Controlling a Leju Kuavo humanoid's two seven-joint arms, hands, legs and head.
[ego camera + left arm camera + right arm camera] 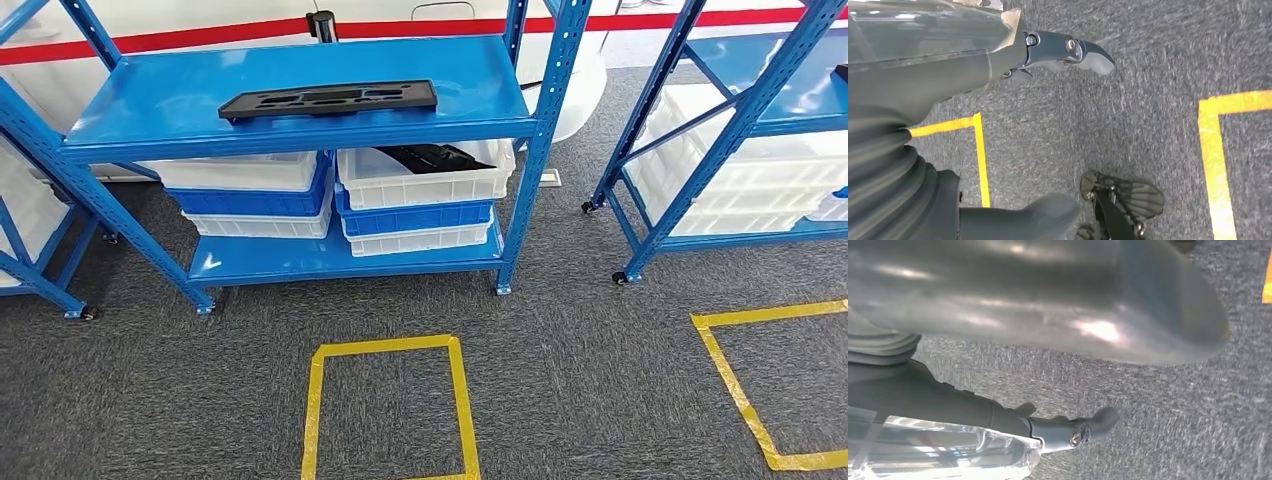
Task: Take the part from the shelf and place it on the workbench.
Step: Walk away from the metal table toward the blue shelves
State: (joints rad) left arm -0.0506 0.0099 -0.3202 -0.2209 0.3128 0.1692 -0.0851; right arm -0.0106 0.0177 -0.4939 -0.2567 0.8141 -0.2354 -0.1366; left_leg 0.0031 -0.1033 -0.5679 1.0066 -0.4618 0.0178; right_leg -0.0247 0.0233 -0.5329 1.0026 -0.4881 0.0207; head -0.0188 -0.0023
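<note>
The black part (pixel 328 100) is lying flat near the shelf's (pixel 150 100) front edge, untouched; left hand (pixel 1058 55) and right hand (pixel 1068 430) are hanging empty, fingers apart, because reaching is not yet beginning

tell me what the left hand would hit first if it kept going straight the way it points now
Probably just the grey carpet. The left hand hangs empty, pointing down at the floor, with nothing between it and the carpet, though depth is hard to judge here.
</note>
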